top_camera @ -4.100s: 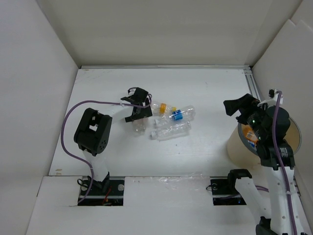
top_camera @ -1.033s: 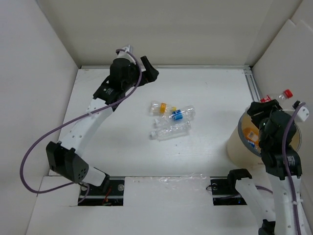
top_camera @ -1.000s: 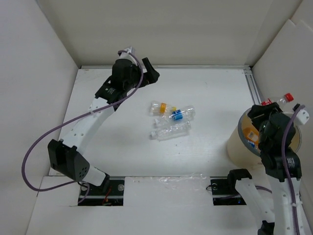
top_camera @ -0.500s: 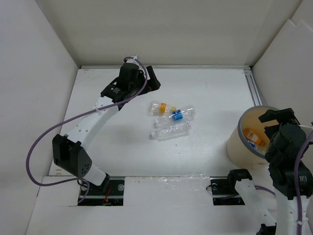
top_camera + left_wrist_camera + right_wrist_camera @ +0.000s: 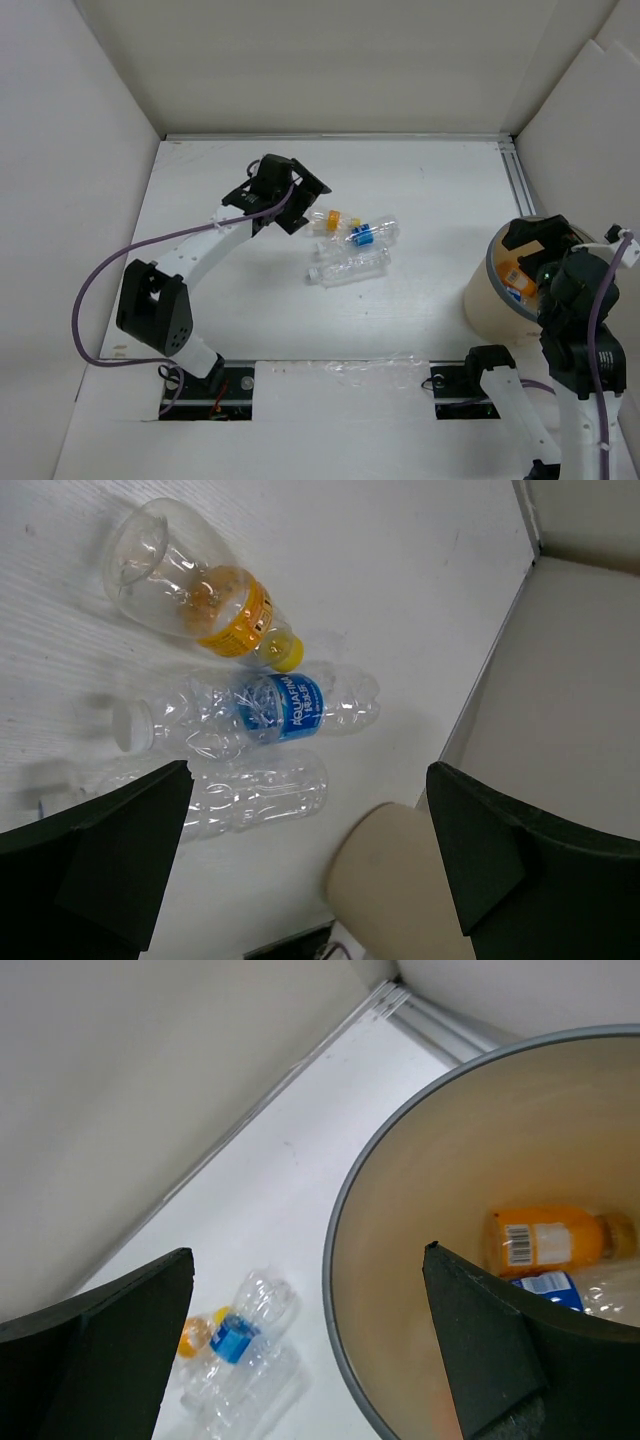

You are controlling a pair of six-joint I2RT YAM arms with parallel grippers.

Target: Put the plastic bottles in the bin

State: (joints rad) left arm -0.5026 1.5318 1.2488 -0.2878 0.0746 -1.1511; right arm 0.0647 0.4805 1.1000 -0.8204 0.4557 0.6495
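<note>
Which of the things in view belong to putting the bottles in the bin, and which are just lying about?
Belong to the job:
- yellow-capped bottle, blue-label bottle and plain clear bottle, not yet binned
- bin
- orange bottle, already inside it

Just there:
- purple cable
- metal rail

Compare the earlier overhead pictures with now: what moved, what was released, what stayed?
The right gripper, over the bin, is still open. The left gripper swung from the back wall down toward the table bottles, open. Those three bottles and the bin stayed put.
</note>
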